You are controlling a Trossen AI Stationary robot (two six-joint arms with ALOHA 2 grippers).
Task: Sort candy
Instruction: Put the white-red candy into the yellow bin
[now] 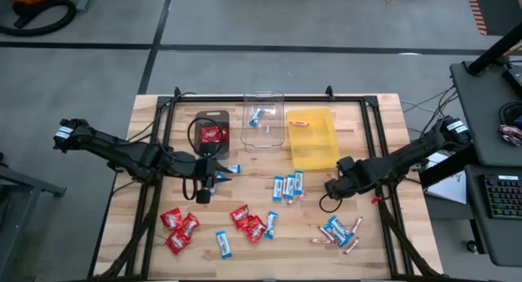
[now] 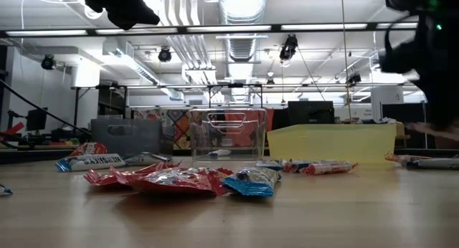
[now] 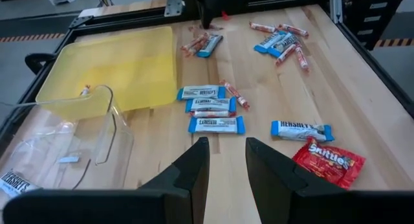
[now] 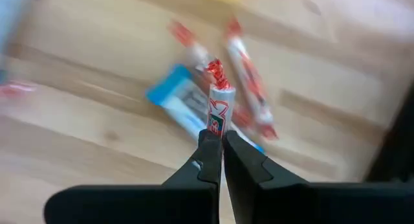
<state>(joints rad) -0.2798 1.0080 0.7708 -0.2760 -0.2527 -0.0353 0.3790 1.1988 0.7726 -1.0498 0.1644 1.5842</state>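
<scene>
- Two dark arms reach in over the wooden tabletop [image 1: 253, 262], the left arm from the left edge, the right arm from the right edge.
- Right end effector [image 4: 222, 137]: its fingers are closed on a thin pinkish-copper stick [image 4: 220, 106], which stands out past the fingertips above other sweets on the wood. In the high view this end effector [image 1: 332, 187] hangs near the front corner of the yellow tray [image 1: 312, 138].
- Left end effector [image 3: 226, 153]: fingers parted with bare wood between them — nothing is held. In the high view it [image 1: 204, 192] sits just in front of the dark tray [image 1: 212, 132].
- Dark tray: holds two crinkly red packets [image 1: 213, 134].
- Clear tray [image 1: 265, 120]: stands between the dark and yellow trays and holds one blue-and-white bar [image 1: 258, 115].
- Yellow tray: holds one pinkish stick [image 1: 298, 123] near its far end.
- Loose candy on the tabletop — a cluster of red packets [image 1: 178, 227] toward the front left; a second red cluster [image 1: 248, 222] near the middle, with a blue bar [image 1: 272, 223] beside it; a single blue bar [image 1: 223, 244] between the two clusters.
- Middle group: several blue-and-white bars [image 1: 289, 184] lie side by side in front of the yellow tray.
- Front right group: blue bars and pinkish sticks [image 1: 338, 232] lie mixed together, below the right end effector.
</scene>
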